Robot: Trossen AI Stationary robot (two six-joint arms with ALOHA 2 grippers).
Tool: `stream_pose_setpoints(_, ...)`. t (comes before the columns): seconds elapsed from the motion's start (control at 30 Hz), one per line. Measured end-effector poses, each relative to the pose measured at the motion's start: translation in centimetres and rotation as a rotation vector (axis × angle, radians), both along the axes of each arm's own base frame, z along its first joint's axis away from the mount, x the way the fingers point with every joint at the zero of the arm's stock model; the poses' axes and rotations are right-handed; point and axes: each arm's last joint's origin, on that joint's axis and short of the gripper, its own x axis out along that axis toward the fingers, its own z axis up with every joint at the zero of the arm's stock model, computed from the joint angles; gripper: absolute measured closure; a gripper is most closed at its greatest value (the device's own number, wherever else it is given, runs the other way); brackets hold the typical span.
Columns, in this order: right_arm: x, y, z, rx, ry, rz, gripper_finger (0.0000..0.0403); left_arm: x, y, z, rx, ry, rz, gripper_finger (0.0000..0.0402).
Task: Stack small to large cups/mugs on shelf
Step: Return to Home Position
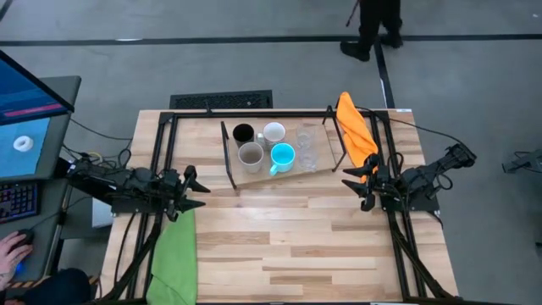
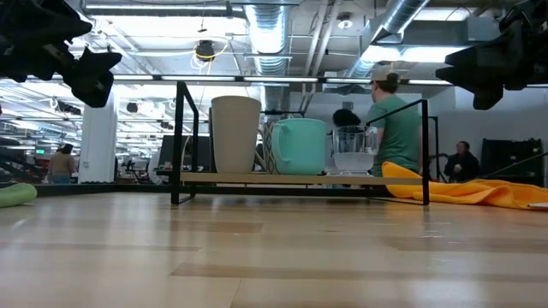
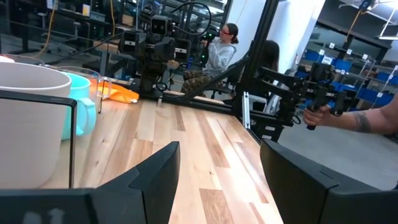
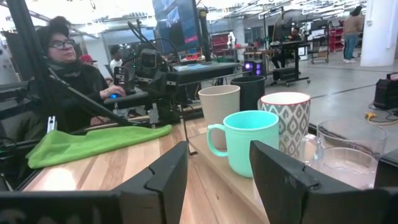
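The black cup (image 1: pixel 244 132) is on the shelf (image 1: pixel 258 172) at 12 o'clock; the top view shows it, the low view does not. Left jaws at 9, right jaws at 3, both apart

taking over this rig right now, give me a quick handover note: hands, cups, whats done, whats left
Hands: left hand open and empty, over the left side of the table, away from the shelf. The right hand is open and empty, just off the shelf's right end.
Things: all on the shelf. Far row: black cup, white mug. Near row: grey-beige cup, blue mug. Right end: two clear glasses.
Done: all six vessels are on the shelf, but none is stacked yet.
Left: stacking the cups and mugs, small to large.
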Motion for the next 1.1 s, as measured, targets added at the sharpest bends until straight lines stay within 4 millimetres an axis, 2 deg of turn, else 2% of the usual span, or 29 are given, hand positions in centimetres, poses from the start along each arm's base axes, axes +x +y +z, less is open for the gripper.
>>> stream_pose_setpoints(1.1,0.00,0.00,-0.03,0.008,-0.001,0.000,0.0206,0.01,0.05,-0.01,-0.005,0.000,0.018,0.0187)
